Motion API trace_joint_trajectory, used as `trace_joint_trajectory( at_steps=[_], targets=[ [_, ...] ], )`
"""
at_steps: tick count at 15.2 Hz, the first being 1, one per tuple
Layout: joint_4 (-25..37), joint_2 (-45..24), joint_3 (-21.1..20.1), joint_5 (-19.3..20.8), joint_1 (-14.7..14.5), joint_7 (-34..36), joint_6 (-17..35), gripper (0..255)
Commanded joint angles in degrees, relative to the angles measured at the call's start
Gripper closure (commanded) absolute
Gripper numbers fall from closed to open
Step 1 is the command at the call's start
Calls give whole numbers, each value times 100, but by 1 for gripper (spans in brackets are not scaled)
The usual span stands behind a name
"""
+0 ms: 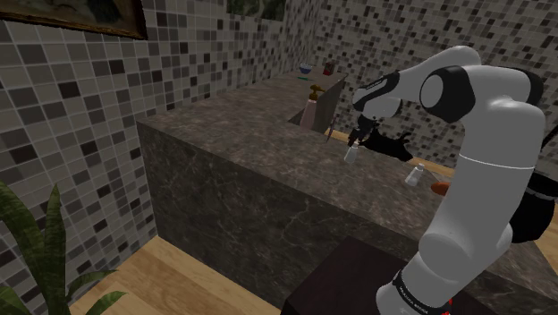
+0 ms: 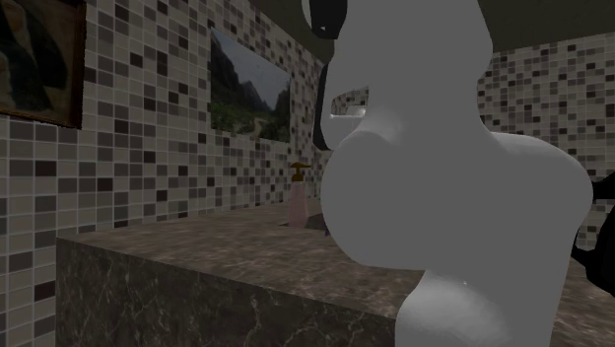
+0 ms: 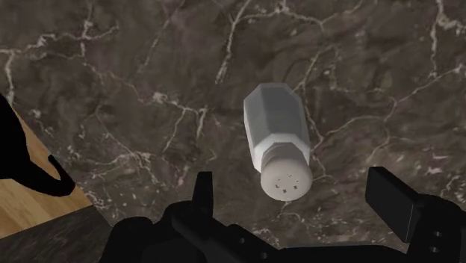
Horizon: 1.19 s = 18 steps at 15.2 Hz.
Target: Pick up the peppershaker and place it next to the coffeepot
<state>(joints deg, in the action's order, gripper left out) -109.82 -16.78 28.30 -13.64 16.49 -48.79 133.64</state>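
A small pale pepper shaker (image 3: 278, 142) with holes in its cap stands upright on the dark marble counter (image 3: 149, 90). My gripper (image 3: 297, 196) hangs just above it, open, with its fingers (image 3: 392, 202) apart on either side and not touching the shaker. In the shoulder view the shaker (image 1: 351, 153) is right below the gripper (image 1: 359, 138), close beside the black coffeepot (image 1: 392, 143). A black curved part of the coffeepot (image 3: 22, 161) also shows off to one side of the gripper.
A second pale shaker (image 1: 413, 174) and an orange item (image 1: 440, 188) stand further along the counter, toward the arm's base. A pink soap dispenser (image 1: 310, 108) stands at the counter's far end, with two small cups (image 1: 307, 68) on a ledge behind. Tiled walls surround the counter.
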Motion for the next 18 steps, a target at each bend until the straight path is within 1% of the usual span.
trace_joint_trajectory(
  at_steps=[1,9,10,18],
  targets=[
    [16,-166,-49,-114,40,-66,132,0],
    [15,-165,-50,-113,41,-65,132,0],
    [15,-165,-50,-113,41,-65,132,255],
    [13,-162,-49,-111,40,-64,131,255]
  ],
)
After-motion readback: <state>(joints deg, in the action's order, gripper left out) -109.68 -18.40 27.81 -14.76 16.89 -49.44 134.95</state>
